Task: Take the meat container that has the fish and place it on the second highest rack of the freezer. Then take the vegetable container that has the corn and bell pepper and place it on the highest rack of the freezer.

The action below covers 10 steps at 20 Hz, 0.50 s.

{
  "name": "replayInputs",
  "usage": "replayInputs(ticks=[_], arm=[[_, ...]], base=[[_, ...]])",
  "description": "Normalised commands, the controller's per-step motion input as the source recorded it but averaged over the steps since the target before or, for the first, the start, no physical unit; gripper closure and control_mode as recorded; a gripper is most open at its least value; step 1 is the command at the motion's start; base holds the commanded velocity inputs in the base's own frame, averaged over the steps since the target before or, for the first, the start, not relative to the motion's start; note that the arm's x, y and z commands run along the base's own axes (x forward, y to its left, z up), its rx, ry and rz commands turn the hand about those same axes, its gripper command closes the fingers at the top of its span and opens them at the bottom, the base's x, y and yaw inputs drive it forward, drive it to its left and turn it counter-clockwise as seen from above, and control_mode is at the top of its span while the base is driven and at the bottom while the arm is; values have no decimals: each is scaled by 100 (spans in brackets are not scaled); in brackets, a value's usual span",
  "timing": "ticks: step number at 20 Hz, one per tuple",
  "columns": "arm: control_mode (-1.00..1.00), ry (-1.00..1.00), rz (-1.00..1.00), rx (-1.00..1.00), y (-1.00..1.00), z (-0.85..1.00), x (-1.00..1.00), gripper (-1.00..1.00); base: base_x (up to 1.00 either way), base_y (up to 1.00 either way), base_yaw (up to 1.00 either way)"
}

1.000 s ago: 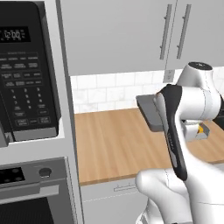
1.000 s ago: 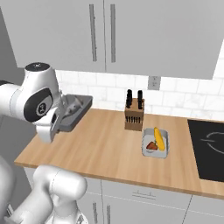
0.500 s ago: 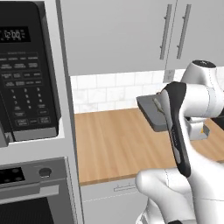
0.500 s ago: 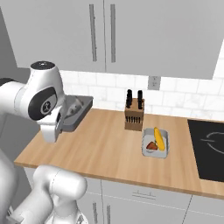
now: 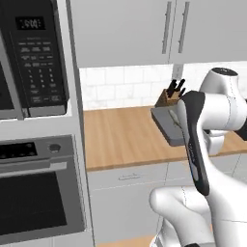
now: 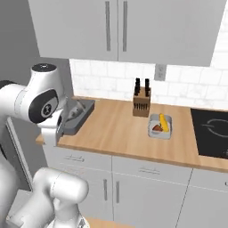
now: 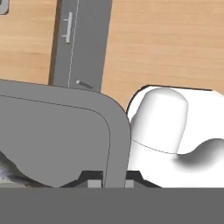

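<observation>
Currently held: dark grey meat container (image 6: 79,116), raised just above the wooden counter (image 6: 120,133), left of the knife block (image 6: 141,103).
Gripper (image 7: 107,178): clamped on the container's rim.
Fish (image 6: 75,110): pale, lying inside.
Vegetable container (image 6: 160,126), with corn (image 6: 164,123) and bell pepper (image 6: 156,128): on counter, right of knife block.
Risk: edge-only hold; a swing may tilt the tray and spill its fish.
Writing: microwave (image 5: 36,58) keypad and display, illegible.
</observation>
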Motion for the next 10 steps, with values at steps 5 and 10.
replayInputs(ticks=[5, 10], arm=[[100, 0, 0, 0, 0, 0, 0, 100], [100, 0, 0, 0, 0, 0, 0, 100]], base=[[-78, -17, 72], [-28, 0, 100]])
